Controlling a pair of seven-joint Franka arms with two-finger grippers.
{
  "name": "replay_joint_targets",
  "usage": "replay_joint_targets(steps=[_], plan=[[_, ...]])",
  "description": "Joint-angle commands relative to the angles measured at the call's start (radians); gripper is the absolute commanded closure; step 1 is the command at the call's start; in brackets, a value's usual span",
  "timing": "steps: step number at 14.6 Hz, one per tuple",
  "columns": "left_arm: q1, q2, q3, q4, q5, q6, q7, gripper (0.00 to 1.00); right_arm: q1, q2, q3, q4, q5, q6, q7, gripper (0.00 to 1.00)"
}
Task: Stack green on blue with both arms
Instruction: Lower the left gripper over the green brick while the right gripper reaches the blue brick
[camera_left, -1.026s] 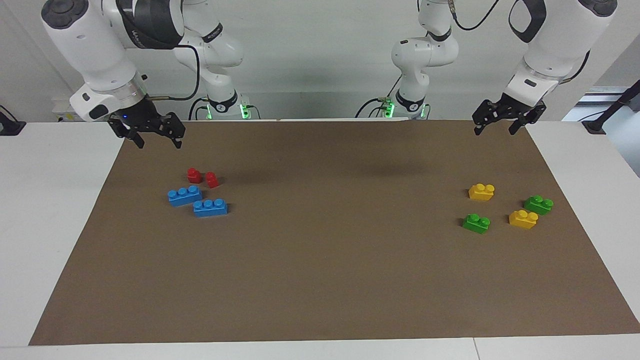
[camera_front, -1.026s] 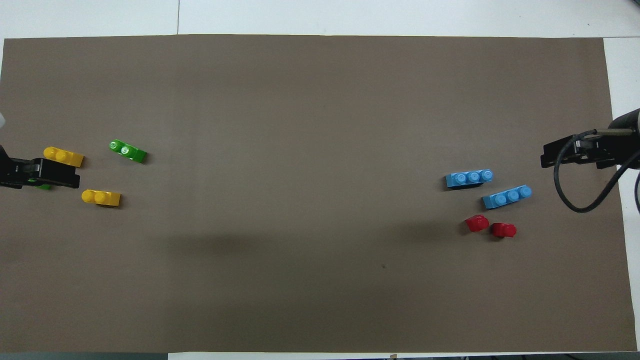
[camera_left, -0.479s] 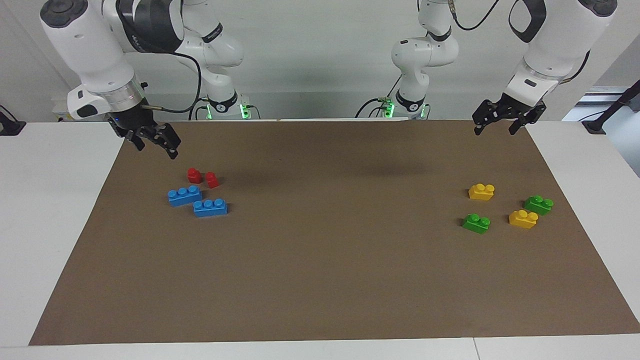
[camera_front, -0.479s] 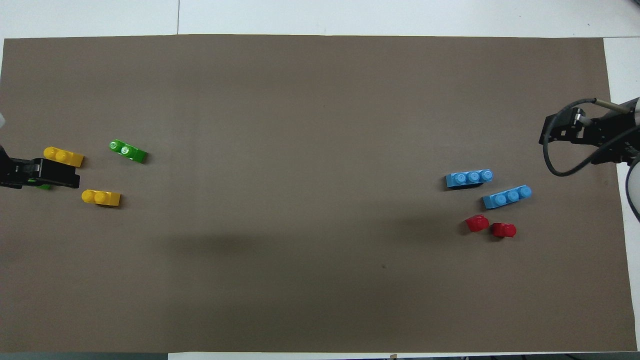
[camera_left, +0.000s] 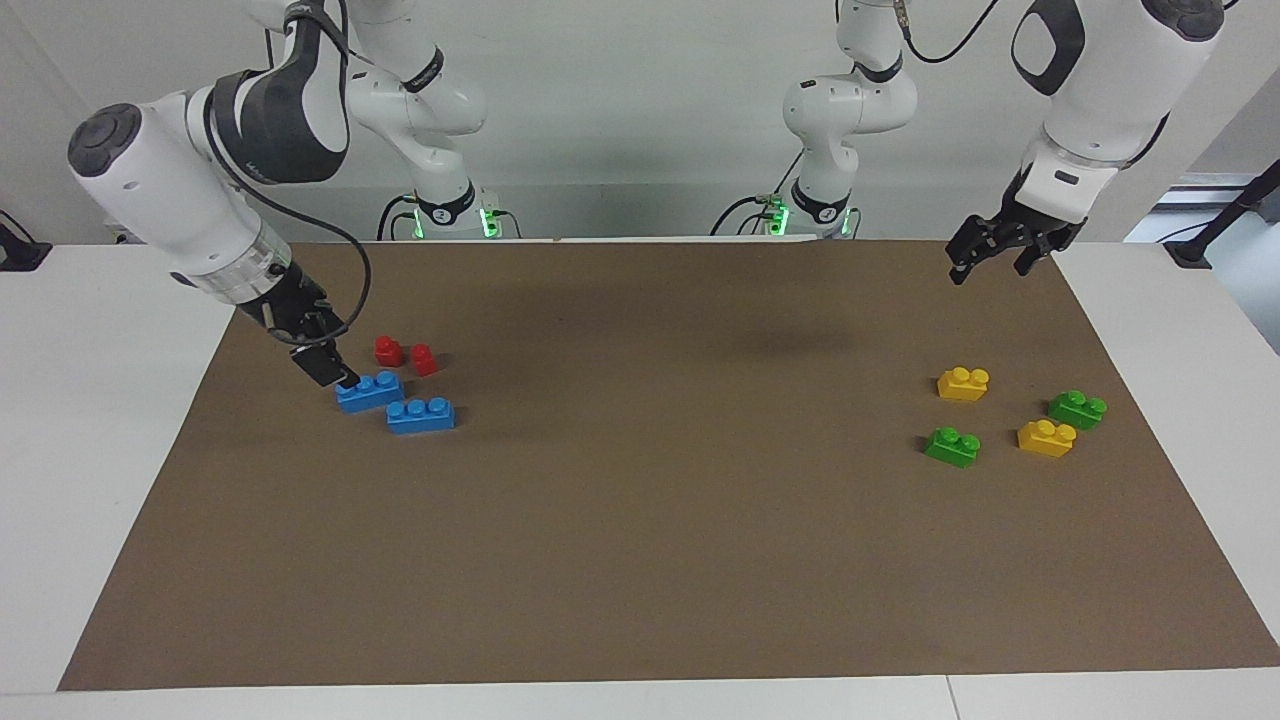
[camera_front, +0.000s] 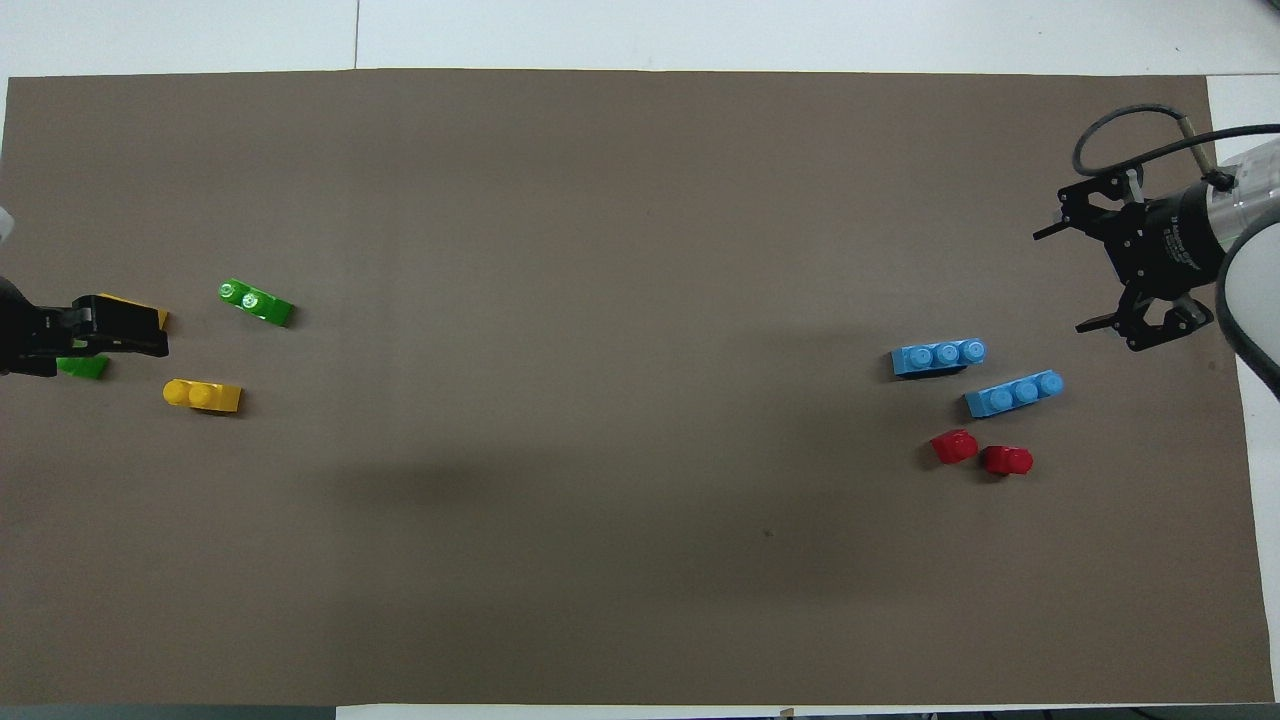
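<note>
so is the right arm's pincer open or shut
Open: in the overhead view the right pincer shows two fingers spread well apart, nothing between them, near the blue three-stud plastic brick.

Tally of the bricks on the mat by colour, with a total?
Blue: 2
Red: 2
Yellow: 2
Green: 2
Total: 8 bricks

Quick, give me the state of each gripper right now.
Left gripper: open, empty, up in the air above the mat near the yellow and green bricks.
Right gripper: open, empty, over the mat beside the blue bricks.
</note>
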Motion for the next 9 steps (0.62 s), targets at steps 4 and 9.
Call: replay_joint_targets(steps=[4,9], plan=[[-0.001,0.015,0.002,-0.092,-0.042,0.192,-0.455,0.00,-0.041,0.069,0.008,-0.068,0.045,0.097,0.108,0.00],[0.010,0.154,0.004,-0.079,-0.049,0.333,-0.666,0.00,-0.031,0.079,0.009,-0.162,0.089,0.173,0.057,0.00]])
